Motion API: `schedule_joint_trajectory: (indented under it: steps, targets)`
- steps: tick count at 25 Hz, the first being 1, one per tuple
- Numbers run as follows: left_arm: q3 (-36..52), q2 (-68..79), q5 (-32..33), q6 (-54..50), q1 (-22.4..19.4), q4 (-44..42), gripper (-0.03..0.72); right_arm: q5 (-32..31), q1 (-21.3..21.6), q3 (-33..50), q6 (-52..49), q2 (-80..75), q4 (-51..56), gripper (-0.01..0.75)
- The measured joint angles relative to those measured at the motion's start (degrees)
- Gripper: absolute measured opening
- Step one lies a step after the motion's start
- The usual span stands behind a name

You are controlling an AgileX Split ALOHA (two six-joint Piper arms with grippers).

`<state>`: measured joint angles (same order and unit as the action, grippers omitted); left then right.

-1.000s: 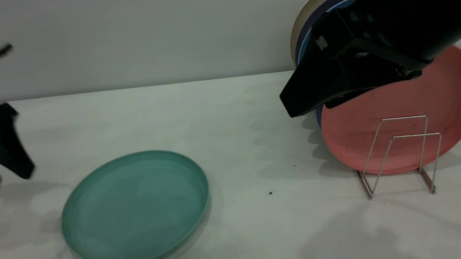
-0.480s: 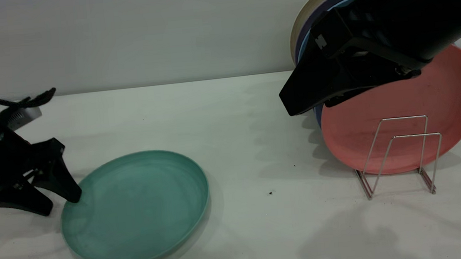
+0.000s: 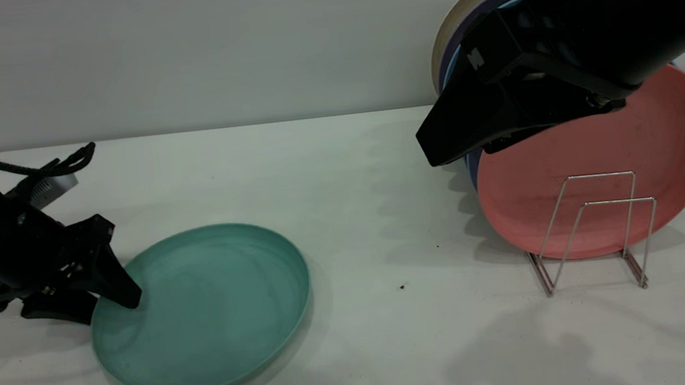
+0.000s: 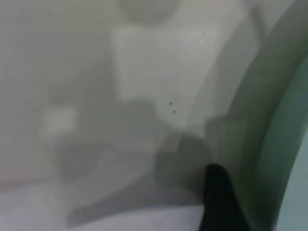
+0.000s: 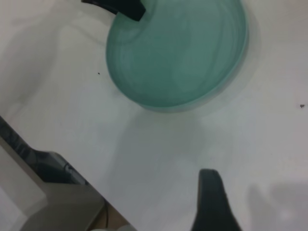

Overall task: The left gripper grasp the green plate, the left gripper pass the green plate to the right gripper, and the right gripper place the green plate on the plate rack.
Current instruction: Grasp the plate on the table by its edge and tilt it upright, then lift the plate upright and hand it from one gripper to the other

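While the left claw [image 3: 107, 303] straddles one green plate's [image 3: 204, 307] rim, gaping, the right claw's [image 3: 437, 144] gap is unclear.

The worktop [image 3: 352, 167] is seen by the exterior view from the front, slightly above, facing a pale wall. The green plate [image 4: 293, 159] is viewed very closely by the left wrist camera, at its rim. The same green plate [image 5: 175, 50] is viewed from high above by the right wrist camera.
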<state>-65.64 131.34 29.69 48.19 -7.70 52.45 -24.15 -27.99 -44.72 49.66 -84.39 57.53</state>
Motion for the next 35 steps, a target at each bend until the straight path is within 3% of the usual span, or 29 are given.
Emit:
schedule_joint_trajectory:
  steps: [5, 13, 19, 28, 35]
  targets:
    - [-0.1, 0.6, 0.2, 0.4, 0.0, 0.7, 0.352, 0.1, 0.0, 0.0, 0.0, 0.0, 0.0, 0.511]
    - [-0.3, 1.3, 0.6, 0.8, 0.0, 0.7, 0.035, 0.3, 0.0, 0.0, 0.0, 0.0, 0.0, 0.511]
    - [-0.3, -1.2, 1.1, 6.4, 0.0, 0.5, 0.024, 0.6, 0.0, 0.0, 0.0, 0.0, 0.0, 0.511]
    - [-0.3, -8.7, 6.3, 33.8, 0.0, 5.1, 0.024, -0.3, 0.0, -1.0, 3.2, -3.9, 0.0, 0.511]
    - [0.1, -11.5, 11.4, 55.2, 0.0, 10.5, 0.023, -3.4, 0.0, -11.2, 8.7, -13.6, 0.0, 0.511]
